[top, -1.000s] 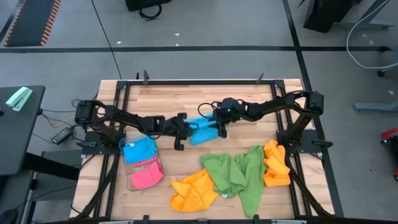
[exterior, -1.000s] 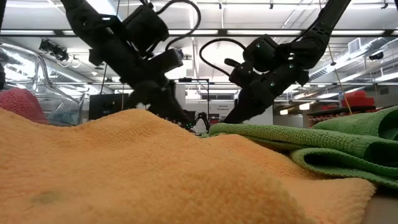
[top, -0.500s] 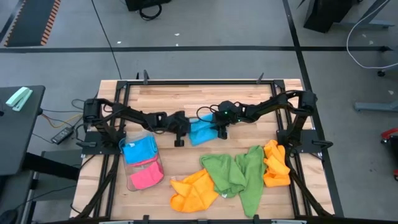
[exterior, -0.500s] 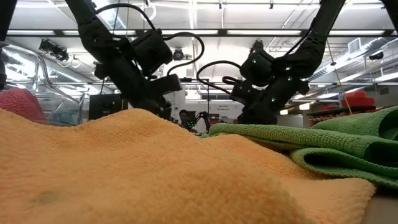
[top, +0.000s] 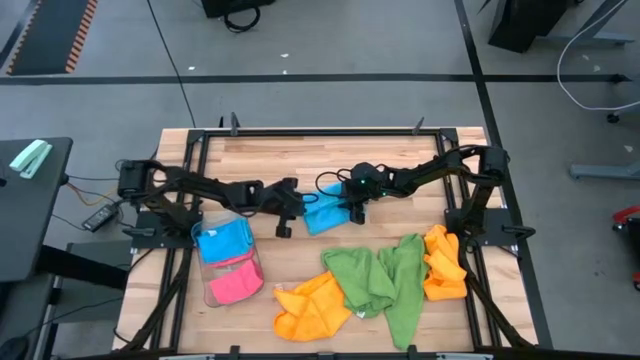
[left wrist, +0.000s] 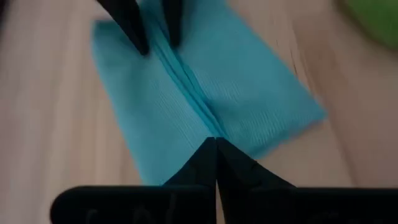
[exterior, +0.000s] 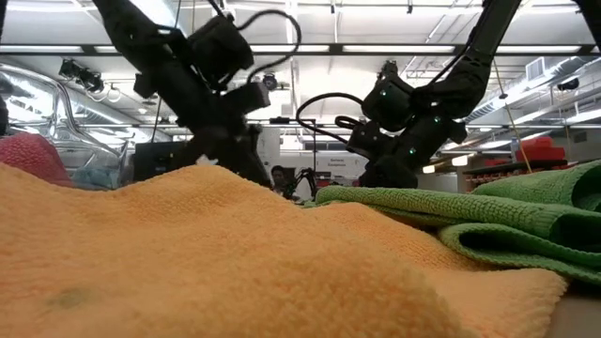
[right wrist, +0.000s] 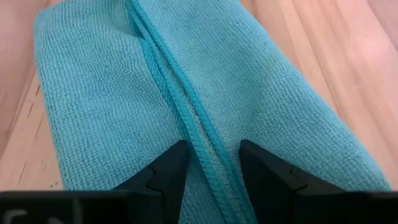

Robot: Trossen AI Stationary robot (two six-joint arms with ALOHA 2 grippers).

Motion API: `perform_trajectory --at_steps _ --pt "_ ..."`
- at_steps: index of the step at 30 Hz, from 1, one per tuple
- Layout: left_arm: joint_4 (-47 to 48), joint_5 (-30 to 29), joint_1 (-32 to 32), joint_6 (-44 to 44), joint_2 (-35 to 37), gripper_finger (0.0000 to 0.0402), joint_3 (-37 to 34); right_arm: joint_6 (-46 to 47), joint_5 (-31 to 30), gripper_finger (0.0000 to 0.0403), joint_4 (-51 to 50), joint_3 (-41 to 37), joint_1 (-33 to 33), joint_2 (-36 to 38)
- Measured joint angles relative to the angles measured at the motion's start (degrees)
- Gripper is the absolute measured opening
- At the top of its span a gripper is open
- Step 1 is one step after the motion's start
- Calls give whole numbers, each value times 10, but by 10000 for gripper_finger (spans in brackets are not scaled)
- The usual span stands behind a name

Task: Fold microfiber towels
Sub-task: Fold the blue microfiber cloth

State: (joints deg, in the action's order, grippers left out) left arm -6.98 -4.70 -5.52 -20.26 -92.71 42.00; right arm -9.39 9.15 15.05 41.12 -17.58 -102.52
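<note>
A sky-blue microfiber towel [top: 325,211] lies flat on the wooden table [top: 400,160], its two side flaps folded in so that the hems [right wrist: 180,106] meet along its middle. My left gripper [left wrist: 216,144] is shut above the middle of the towel's end nearest the table's left edge. My right gripper [right wrist: 212,168] stands open on the towel's other end, one finger on each side of the hems. In the low view an orange towel [exterior: 188,253] hides my left gripper's fingertips and a green one hides my right's. My left gripper has its shut fingertips in the air above the blue towel's end edge [left wrist: 239,152], just where the two hems run out. It comes slanting down from the table's left. The fingertips hide what lies between them. The towel stays flat on the table. My right gripper rests its open fingertips [left wrist: 135,34] on the towel's top layer near the end toward the table's right, astride the two hems. The fingers slant down from the right and point along the hems. Nothing is pinched between them.
A clear plastic tray [top: 216,292] at the near left holds a folded blue towel [top: 224,240] and a pink one [top: 235,282]. Loose orange [top: 312,305], green [top: 375,280] and orange [top: 445,265] towels lie crumpled along the near edge. Bare wood shows at the far side.
My right gripper has sunk and tipped down until its fingers sit on the blue towel. The towel has stayed flat in the same place.
</note>
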Motion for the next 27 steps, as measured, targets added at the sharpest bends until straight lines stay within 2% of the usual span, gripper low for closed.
perform_trajectory --at_steps 5,9,15,20,24,27 --pt "-19 14 15 -39 7 42 0 0 -1 158 0 0 0 0" --pt "-59 17 38 -20 -14 88 0 3 -3 158 -17 0 2 15" --pt "-68 19 48 19 -27 157 0 -8 -4 158 -42 3 2 70" --pt "-81 18 76 -25 -40 198 1 -52 -3 158 -76 3 26 119" --pt "-101 -1 96 -60 -65 224 0 -55 -4 158 -83 3 49 132" --pt "-110 -41 99 -95 -84 235 0 -55 -16 158 -79 4 64 128"
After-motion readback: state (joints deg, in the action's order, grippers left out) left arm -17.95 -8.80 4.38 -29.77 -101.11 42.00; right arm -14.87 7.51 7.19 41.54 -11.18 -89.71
